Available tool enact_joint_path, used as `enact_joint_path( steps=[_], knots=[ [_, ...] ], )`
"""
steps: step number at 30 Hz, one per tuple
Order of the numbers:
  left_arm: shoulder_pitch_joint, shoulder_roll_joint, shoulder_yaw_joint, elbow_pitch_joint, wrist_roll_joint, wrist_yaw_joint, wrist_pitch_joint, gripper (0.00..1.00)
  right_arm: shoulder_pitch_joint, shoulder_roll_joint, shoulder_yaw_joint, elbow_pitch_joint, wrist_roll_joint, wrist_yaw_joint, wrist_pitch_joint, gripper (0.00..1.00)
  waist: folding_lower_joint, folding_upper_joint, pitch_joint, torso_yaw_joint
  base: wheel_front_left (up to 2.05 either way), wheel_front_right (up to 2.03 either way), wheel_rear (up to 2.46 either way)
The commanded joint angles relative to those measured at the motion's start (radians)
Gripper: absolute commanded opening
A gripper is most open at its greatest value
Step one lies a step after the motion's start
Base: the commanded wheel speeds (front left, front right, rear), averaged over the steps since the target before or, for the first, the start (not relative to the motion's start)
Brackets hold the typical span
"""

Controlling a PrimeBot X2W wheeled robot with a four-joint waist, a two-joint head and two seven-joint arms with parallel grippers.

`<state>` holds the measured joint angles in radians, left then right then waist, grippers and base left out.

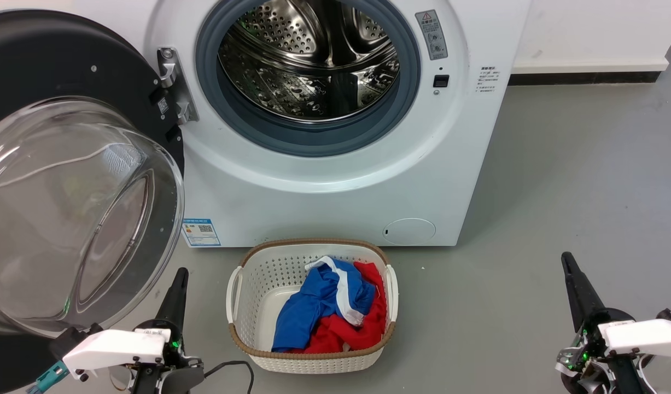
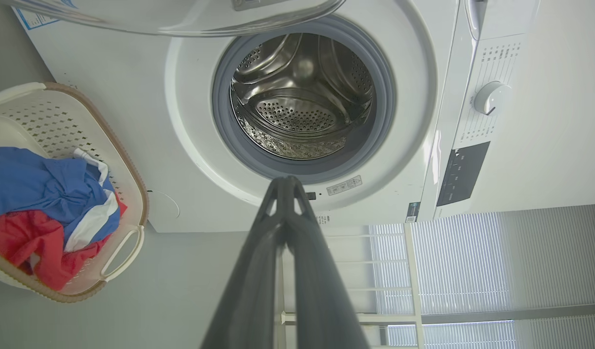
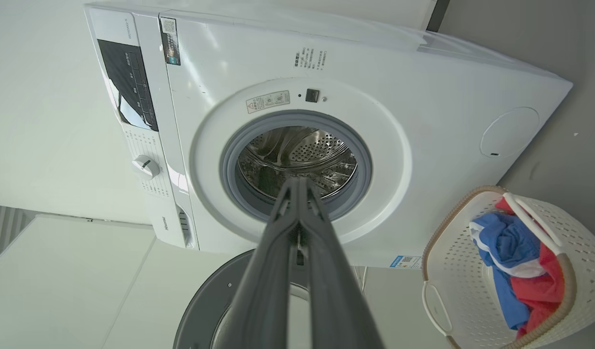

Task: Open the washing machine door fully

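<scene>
Glass bulges clear from the black-rimmed washing machine door (image 1: 78, 208), swung wide on its hinge at the left of the white washing machine (image 1: 324, 186), baring the steel drum (image 1: 308, 60); whether it sits at its limit is hard to judge. Grey floor (image 1: 559, 191) meets a white wall (image 1: 587, 33). A brown-rimmed white basket (image 1: 313, 241) before the machine holds blue and red clothes (image 1: 313, 312). The left gripper (image 1: 181, 272), just below the door, and the right gripper (image 1: 566, 257), well apart, have fingers pressed together, empty.

Grey floor (image 1: 559, 180) meets a white wall (image 1: 587, 27) at dark skirting (image 1: 581, 77).
</scene>
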<state>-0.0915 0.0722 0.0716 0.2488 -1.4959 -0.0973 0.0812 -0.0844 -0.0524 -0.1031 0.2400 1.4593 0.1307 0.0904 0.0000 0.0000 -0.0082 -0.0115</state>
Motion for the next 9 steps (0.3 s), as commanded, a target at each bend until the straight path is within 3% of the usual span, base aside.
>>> enact_joint_path(
  steps=[1,9],
  knots=[
    [-0.017,-0.003,0.007,-0.006,-0.011,-0.008,0.005,0.0,-0.021,0.002,-0.002,0.0,0.015,0.0,0.007,0.0,0.0,0.0,0.0,0.0,0.0,0.0,0.0],
    [-0.019,-0.014,0.028,-0.005,-0.068,-0.023,0.022,0.0,-0.022,0.003,-0.008,0.003,0.091,0.0,0.017,0.0,0.0,0.0,0.006,0.006,0.0,0.0,0.0]
  ],
)
